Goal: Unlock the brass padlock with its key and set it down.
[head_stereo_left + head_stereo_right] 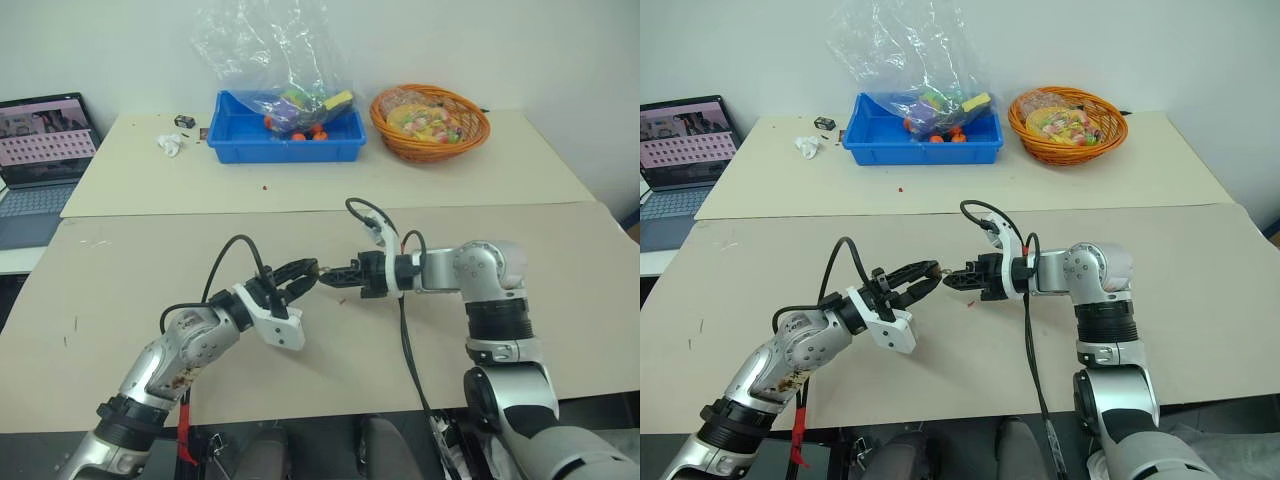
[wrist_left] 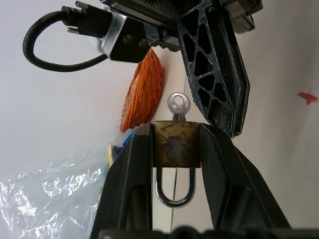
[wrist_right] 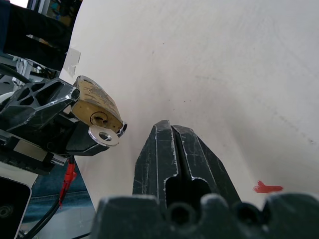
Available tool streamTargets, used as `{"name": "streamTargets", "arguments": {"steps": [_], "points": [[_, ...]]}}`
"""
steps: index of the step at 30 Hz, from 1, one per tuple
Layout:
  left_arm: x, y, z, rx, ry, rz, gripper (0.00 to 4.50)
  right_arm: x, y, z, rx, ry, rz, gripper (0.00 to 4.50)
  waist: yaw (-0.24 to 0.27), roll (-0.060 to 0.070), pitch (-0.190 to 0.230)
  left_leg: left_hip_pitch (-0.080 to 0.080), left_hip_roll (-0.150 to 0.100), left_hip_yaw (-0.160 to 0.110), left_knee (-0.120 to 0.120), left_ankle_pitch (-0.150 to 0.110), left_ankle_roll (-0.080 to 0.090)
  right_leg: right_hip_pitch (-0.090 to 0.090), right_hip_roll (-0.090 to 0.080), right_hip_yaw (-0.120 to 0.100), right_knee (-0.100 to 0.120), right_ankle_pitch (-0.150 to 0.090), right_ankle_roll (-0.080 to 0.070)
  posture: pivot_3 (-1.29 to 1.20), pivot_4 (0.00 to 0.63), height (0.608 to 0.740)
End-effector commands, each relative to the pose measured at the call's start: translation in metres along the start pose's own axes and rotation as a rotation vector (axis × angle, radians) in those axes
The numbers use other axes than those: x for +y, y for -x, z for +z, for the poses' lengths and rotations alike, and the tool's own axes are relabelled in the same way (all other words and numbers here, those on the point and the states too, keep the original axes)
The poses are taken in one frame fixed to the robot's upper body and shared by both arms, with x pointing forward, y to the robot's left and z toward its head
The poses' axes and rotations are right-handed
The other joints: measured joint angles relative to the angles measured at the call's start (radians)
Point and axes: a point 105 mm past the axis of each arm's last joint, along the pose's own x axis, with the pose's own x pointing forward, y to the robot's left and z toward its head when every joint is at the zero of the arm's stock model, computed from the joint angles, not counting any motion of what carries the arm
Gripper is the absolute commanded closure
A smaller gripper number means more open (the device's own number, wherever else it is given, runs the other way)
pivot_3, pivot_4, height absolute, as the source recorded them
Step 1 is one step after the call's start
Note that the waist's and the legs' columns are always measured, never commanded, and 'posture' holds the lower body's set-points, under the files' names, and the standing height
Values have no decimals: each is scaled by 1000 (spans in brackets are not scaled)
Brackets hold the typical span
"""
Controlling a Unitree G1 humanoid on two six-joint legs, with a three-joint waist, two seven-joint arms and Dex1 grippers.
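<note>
The left tool (image 2: 174,149) clamps the hard, light brass padlock (image 2: 174,145) by its flat sides, the key (image 2: 178,106) seated in it. The right tool (image 3: 172,130), shut and empty, sits just beside the key's thin bow, the only spot to pinch.

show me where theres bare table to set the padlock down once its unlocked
Bare patches: the near table to the right of the right gripper, and the stretch to the left of the left gripper, toward the laptop. Crowded: the far table's back edge, with the blue bin, plastic bag and orange basket. The brass padlock sits clamped in the left gripper.
</note>
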Motion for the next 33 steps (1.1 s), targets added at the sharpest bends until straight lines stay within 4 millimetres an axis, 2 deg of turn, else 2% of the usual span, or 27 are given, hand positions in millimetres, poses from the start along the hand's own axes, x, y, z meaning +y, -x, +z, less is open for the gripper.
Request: {"name": "streamTargets", "arguments": {"steps": [1, 6, 9, 13, 33], "points": [[11, 0, 11, -39, -11, 40, 3667, -2, 17, 8, -36, 208, -66, 4393, 3, 0, 0, 0, 0, 0, 0, 0, 0, 0, 0, 0, 0, 0, 0, 0, 150, 728], [10, 2, 10, -29, -5, 41, 3667, -10, 34, 5, -48, 363, -148, 4393, 2, 0, 0, 0, -1, 0, 0, 0, 0, 0, 0, -1, -1, 0, 0, 0, 150, 728], [11, 3, 10, -24, -5, 41, 3667, -6, 39, 1, -60, 382, -146, 3713, -1, 0, 0, 0, 0, 0, 0, 0, 0, 0, 0, -1, -1, 0, 0, 0, 150, 728], [11, 4, 9, -23, -4, 38, 3667, 4, 35, -1, -78, 389, -124, 2236, -1, 0, 0, 0, 0, 0, 0, 0, 0, 0, 0, -1, -1, 0, 0, 0, 150, 728], [8, 4, 8, -20, -4, 29, 3667, 32, 28, 11, -134, 298, 5, 2236, 3, 0, 0, 0, 0, 0, 0, 0, 0, 0, 0, -1, 0, 0, 0, 0, 150, 728]]}}
